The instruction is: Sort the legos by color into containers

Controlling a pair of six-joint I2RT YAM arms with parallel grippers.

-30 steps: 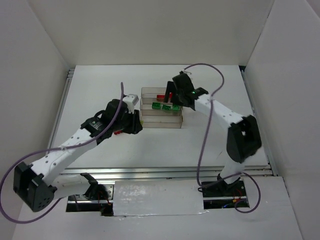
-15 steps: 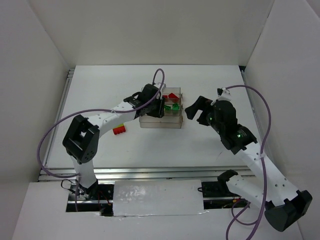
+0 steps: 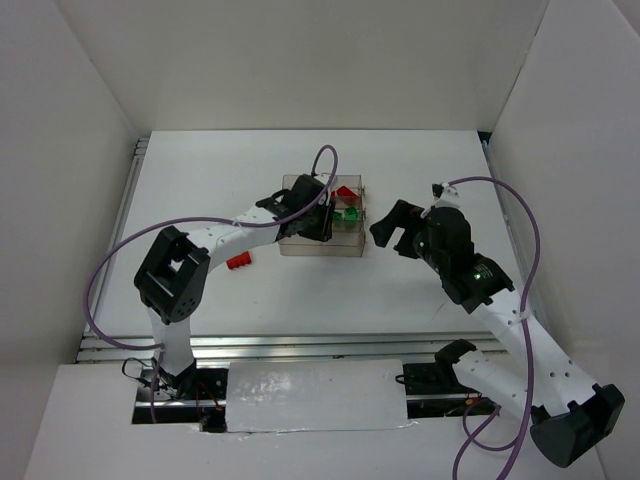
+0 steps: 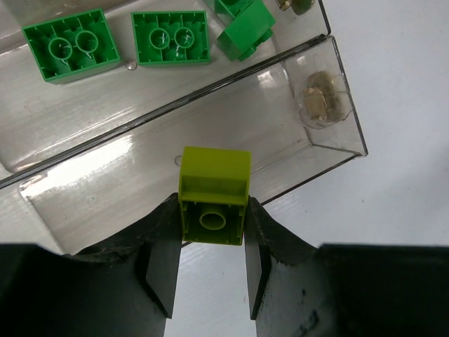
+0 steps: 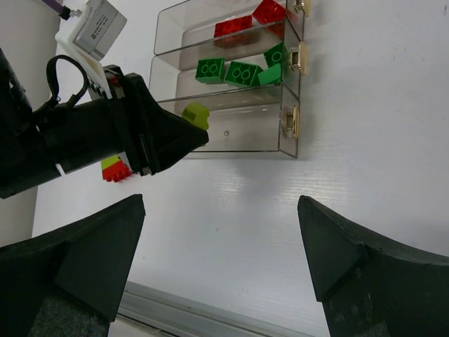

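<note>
The yellow-green lego (image 4: 214, 196) is clamped between the fingers of the left gripper (image 4: 210, 242) and is held over the nearest container (image 4: 335, 119), which seems otherwise empty. Green legos (image 4: 172, 38) are seen in the middle container (image 5: 277, 88), and red legos (image 5: 242, 24) in the far one. One red and yellow-green stack (image 3: 238, 262) lies on the table (image 3: 300, 300), left of the containers, not yet sorted. The right gripper (image 5: 221, 260) is wide open and nothing is held by it. The task is judged nearly finished.

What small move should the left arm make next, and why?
Probably open the left gripper slightly: its yellow-green brick seems to hang over the empty nearest bin, so opening now should drop it into the bin.
</note>
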